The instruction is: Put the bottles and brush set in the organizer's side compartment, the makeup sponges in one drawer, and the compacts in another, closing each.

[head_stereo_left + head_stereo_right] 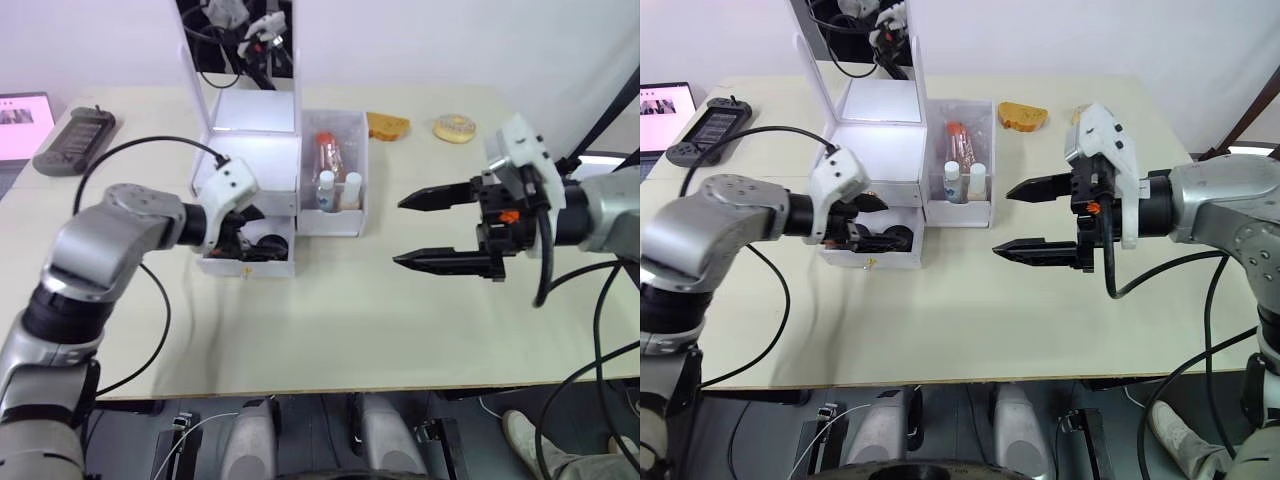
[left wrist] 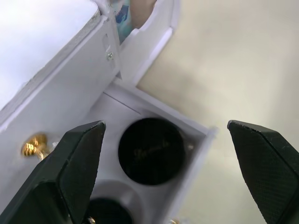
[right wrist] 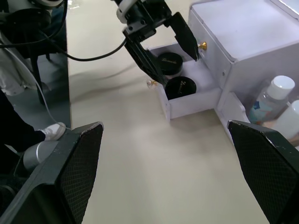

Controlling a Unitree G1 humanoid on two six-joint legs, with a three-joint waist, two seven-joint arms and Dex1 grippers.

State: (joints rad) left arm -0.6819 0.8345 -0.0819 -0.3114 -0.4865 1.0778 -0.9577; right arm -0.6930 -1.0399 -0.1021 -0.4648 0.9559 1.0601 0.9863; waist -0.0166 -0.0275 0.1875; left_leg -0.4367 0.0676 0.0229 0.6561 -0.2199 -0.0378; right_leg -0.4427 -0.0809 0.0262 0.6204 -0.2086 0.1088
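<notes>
On a beige table (image 1: 330, 330) against a white wall, the organizer (image 1: 270, 160) is being kept near the back edge. Bottles (image 1: 336, 190) are sitting in its side compartment (image 1: 335, 215); both compacts (image 3: 175, 74) are lying in the open lower drawer (image 3: 187, 100), awaiting closing. The left gripper (image 2: 163, 172) and right gripper (image 1: 435, 232) are being held spread, empty.

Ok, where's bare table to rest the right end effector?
Bare table lies between the organizer and the right end effector, and along the near edge. It's crowded at the open drawer, where the left end effector hovers over the compacts.
</notes>
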